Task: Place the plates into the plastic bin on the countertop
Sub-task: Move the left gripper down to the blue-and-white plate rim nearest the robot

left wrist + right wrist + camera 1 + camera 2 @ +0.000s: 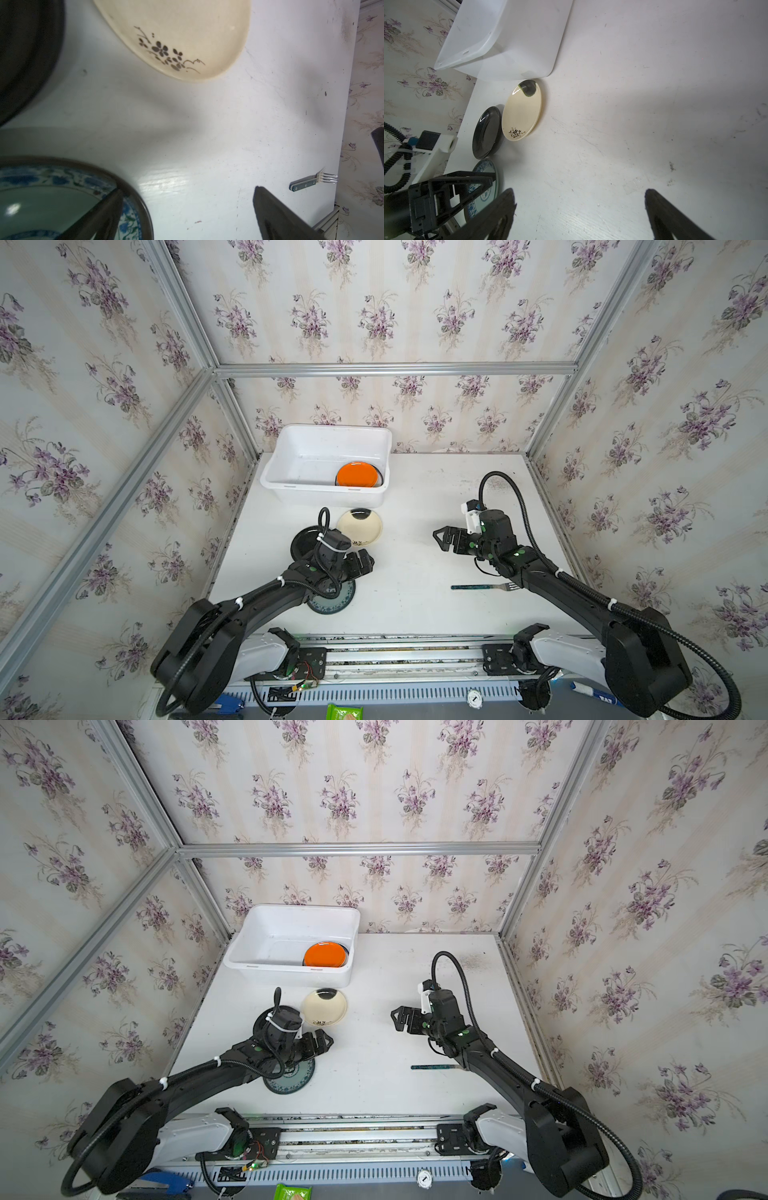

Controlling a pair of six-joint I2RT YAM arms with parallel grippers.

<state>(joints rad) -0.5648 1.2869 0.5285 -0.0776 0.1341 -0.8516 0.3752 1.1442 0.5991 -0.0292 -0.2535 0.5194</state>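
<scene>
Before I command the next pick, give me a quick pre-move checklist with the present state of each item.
1. Left pincer open, empty: ok.
2. Right pincer open, empty: ok.
3. Plastic bin has room beside the orange plate: ok.
4. Teal-ringed plate flat on the countertop, by the left pincer: ok.
5. Cream plate clear of the black plate: cannot tell.
6. Fork apart from every plate: ok.

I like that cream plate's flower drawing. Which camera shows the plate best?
The right wrist view: the cream plate is whole and clear. Both top views show it small; the left wrist view crops it.
</scene>
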